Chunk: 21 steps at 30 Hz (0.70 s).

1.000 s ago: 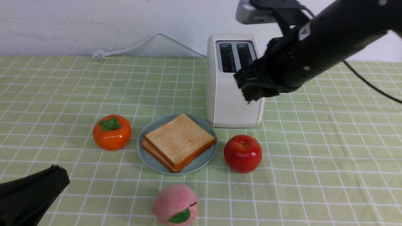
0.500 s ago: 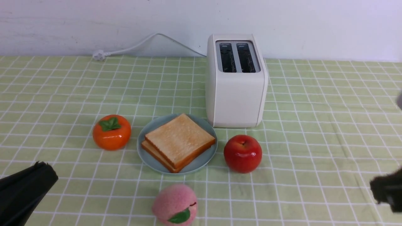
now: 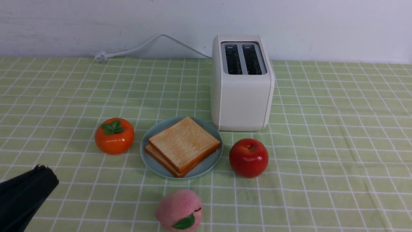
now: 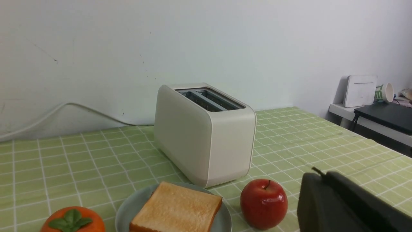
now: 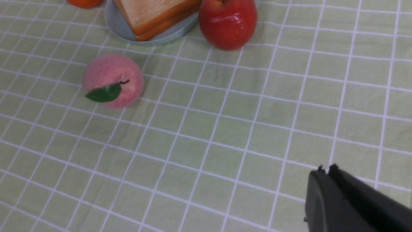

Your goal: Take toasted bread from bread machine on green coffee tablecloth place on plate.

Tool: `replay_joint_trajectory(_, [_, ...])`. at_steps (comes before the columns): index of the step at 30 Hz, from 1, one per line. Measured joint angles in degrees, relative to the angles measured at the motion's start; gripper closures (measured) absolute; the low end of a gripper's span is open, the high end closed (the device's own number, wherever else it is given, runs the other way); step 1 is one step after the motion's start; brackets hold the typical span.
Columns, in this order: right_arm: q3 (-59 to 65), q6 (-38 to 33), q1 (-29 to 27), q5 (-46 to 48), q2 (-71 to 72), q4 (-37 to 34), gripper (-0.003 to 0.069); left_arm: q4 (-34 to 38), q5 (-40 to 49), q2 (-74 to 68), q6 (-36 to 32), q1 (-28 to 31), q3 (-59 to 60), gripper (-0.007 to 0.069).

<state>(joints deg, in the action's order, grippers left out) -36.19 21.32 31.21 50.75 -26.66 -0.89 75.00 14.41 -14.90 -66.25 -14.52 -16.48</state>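
Observation:
Two slices of toasted bread [image 3: 184, 145] lie stacked on the pale blue-green plate [image 3: 151, 165], on the green coffee tablecloth [image 3: 322, 145]. Behind the plate stands the white bread machine [image 3: 242, 96]; both dark slots show nothing inside. My left gripper [image 3: 43, 172] hangs well above the cloth at the near left corner, shut and empty, well short of the plate; the left wrist view has it [image 4: 317, 175] beside the apple [image 4: 264, 203]. My right gripper [image 5: 325, 171] is out of the front view; its wrist view shows it shut and empty above bare cloth, away from the toasted bread [image 5: 154, 13].
An orange persimmon [image 3: 114, 135] sits left of the plate, a red apple [image 3: 248, 157] right of it, a pink peach [image 3: 179, 210] in front. The toaster's white cord [image 3: 145, 45] runs along the back wall. A side table with a white box [image 4: 359, 91] stands off right.
My right arm swung from in front of the toaster down to the right and left the front view, its jaws closing. The left gripper drew back slightly toward the near left corner.

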Motion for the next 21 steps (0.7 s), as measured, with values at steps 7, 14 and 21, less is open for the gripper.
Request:
replay_joint_trajectory(7, [0.18, 0.0, 0.0, 0.36, 0.07, 0.47, 0.065, 0.0, 0.0, 0.0, 0.0, 0.0, 0.0, 0.0637])
replay_joint_trajectory(14, [12.17, -6.77, -11.27, -14.29, 6.26, 3.8, 0.0678, 0.0, 0.0, 0.0, 0.0, 0.0, 0.0, 0.0637])
replay_joint_trajectory(21, [34.54, -18.06, -26.61, -30.81, 21.71, -3.66, 0.0678, 0.0, -0.05, 0.0, 0.0, 0.0, 0.0, 0.0637])
